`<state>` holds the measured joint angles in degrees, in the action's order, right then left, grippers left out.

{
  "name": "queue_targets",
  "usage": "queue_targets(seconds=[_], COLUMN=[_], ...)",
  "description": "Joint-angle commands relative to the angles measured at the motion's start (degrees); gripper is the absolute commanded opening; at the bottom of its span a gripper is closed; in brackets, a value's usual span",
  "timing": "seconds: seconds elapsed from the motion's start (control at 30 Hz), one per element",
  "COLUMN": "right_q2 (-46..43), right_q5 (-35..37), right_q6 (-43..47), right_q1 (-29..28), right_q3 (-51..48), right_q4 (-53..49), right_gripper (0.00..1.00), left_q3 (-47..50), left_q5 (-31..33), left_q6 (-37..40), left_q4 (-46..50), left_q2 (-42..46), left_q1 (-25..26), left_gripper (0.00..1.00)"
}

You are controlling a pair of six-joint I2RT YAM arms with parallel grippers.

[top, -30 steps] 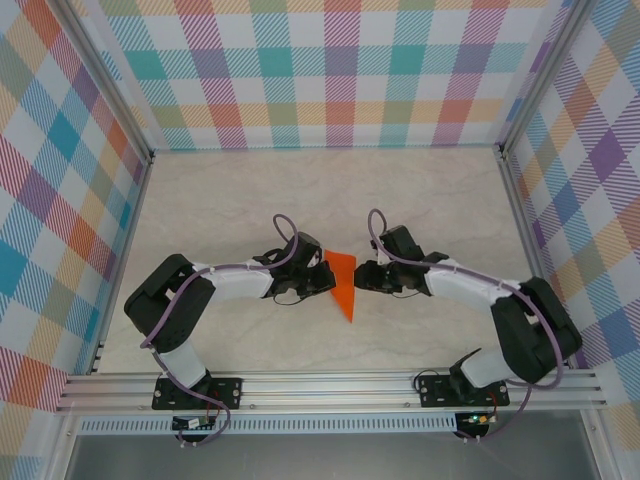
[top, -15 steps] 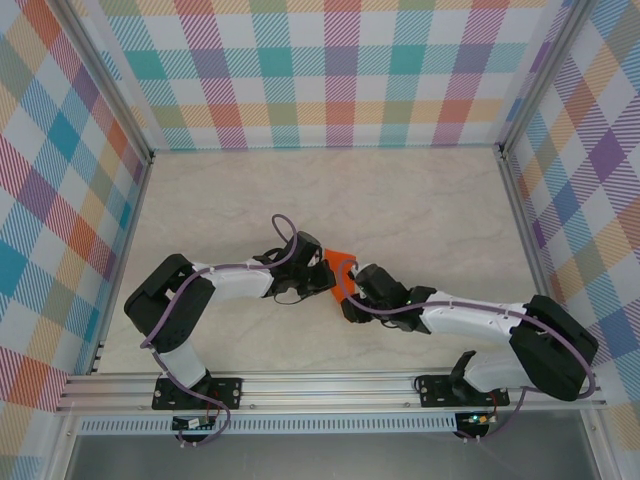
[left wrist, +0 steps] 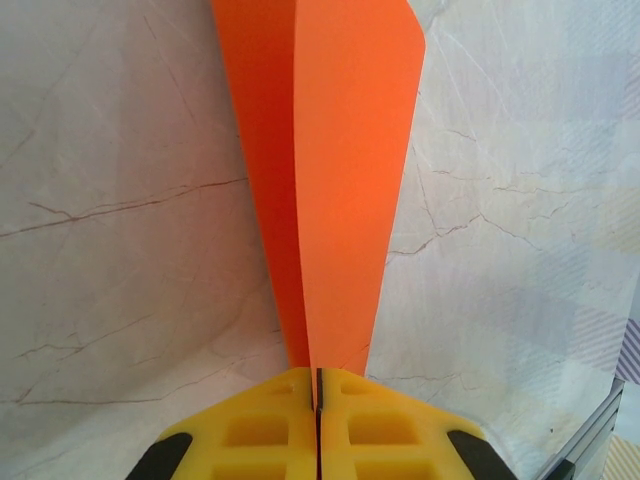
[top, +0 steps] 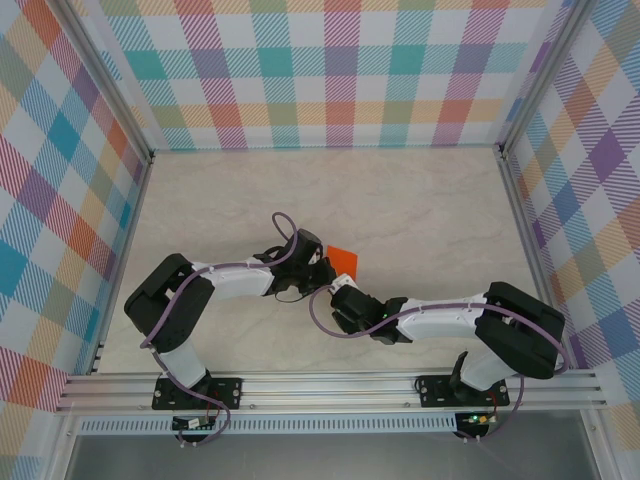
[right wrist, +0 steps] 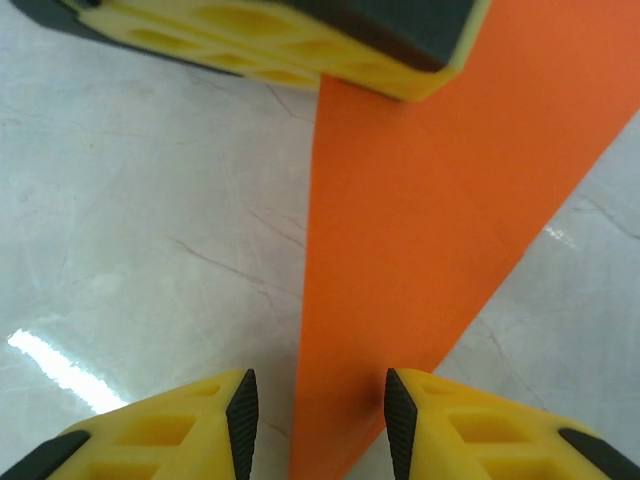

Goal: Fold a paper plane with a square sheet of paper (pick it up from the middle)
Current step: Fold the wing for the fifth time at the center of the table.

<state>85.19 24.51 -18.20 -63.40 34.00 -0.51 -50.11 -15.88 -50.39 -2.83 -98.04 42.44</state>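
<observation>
we've got the paper plane (left wrist: 345,180) pinched partway along its length by the left gripper (left wrist: 317,388). its jaws are pressed tight together w/ the centre crease running straight out from between them. the plane sits mid-table (left wrist: 120,250), low over the surface. can't tell if it's touching.

the right gripper (right wrist: 315,415) is spread, one pad each side of the plane's pointed end. the paper runs through the gap but isn't clamped, and it lies closer to one pad than the other.

step in hand, as we read it: get the right gripper to take that end, either to press the crease or to take over the hold. to do it well imo:
- centre the gap on the fold line first, so both pads land flat on the paper and don't shove it sideways
- close slow. thin paper buckles if one pad arrives early
- left grip shouldn't loosen until the right is fully on, else the folds spring open
- no pulling apart btw the two arms, since tension could tear it or slip it out
- go a bit deeper past the tip before closing, b/c the very point gives little to hold
</observation>
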Motion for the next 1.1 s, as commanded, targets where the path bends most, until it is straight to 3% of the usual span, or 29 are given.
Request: queue_targets(seconds=[0.0,0.4,0.8,1.07], right_q2=[1.4,2.6,-4.5,-0.8], right_q5=[3.3,7.0,7.7,6.5], right_q6=[2.0,6.3,8.8,12.9], right_q1=[-0.7,-2.5,-2.5,-2.5], right_q3=[2.6,2.1,-10.1,-8.6], right_q4=[2.8,8.3,20.5,24.3], right_gripper=[0.39,0.39,0.42,0.42], left_q3=[-1.1,-1.1,-1.4,-1.7], left_q5=[-0.6,-0.4,0.2,-0.4], left_q6=[-0.5,-1.0,-1.6,-1.6], left_q4=[1.6,1.4,1.9,1.9], left_q2=[-0.4,-0.7,-0.7,-0.9], left_q1=[-0.4,-0.2,-0.3,-0.3], left_gripper=[0.06,0.06,0.06,0.06])
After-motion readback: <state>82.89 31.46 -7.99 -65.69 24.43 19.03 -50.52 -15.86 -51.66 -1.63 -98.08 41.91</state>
